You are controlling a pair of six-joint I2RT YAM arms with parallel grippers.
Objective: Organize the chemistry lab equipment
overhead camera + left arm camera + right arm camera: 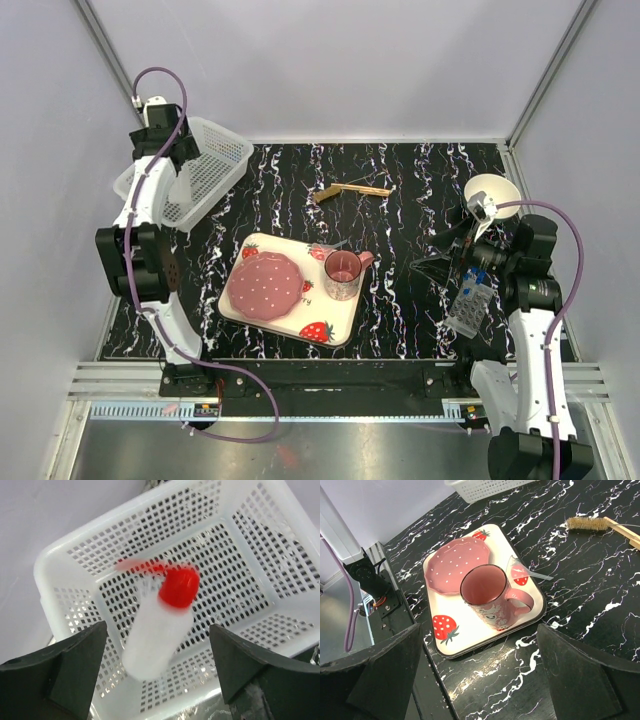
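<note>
The small translucent bottle (152, 640) with the red cap (179, 587) appears motion-blurred over the white perforated basket (240, 545), between my left fingers and touching neither. My left gripper (157, 626) is open and is above the basket at the back left (183, 150). My right gripper (479, 627) is open and empty at the right (443, 265). The tan wooden brush (352, 190) lies at the far middle and also shows in the right wrist view (585, 524). The clear tube rack (470, 305) lies by the right arm. A thin clear piece (525, 572) rests on the tray.
The strawberry-print tray (330, 325) holds a pink plate (264, 284) and a pink cup (342, 273) at centre. A white round funnel-like dish (490, 190) is at the far right. The basket (215, 160) is tilted at the back left corner.
</note>
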